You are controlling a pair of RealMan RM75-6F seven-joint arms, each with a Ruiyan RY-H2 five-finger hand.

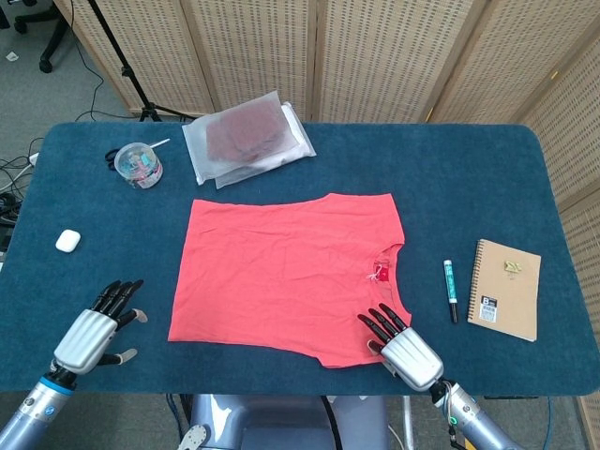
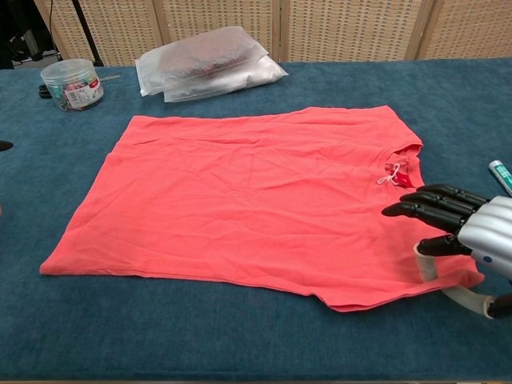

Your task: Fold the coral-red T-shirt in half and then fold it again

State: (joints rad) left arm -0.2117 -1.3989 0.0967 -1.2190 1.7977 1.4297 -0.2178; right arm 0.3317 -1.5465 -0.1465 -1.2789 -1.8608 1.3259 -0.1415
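The coral-red T-shirt lies flat and spread on the blue table, its collar with a white tag toward the right. My right hand sits at the shirt's near right corner, fingers stretched out over the cloth, pinching the corner between fingers and thumb. My left hand hovers over bare table left of the shirt's near left corner, fingers spread and empty. In the chest view only a dark fingertip of the left hand shows at the left edge.
A clear bag of dark clothing lies behind the shirt. A small plastic tub stands at the back left, a white earbud case at the left. A pen and a kraft notebook lie to the right.
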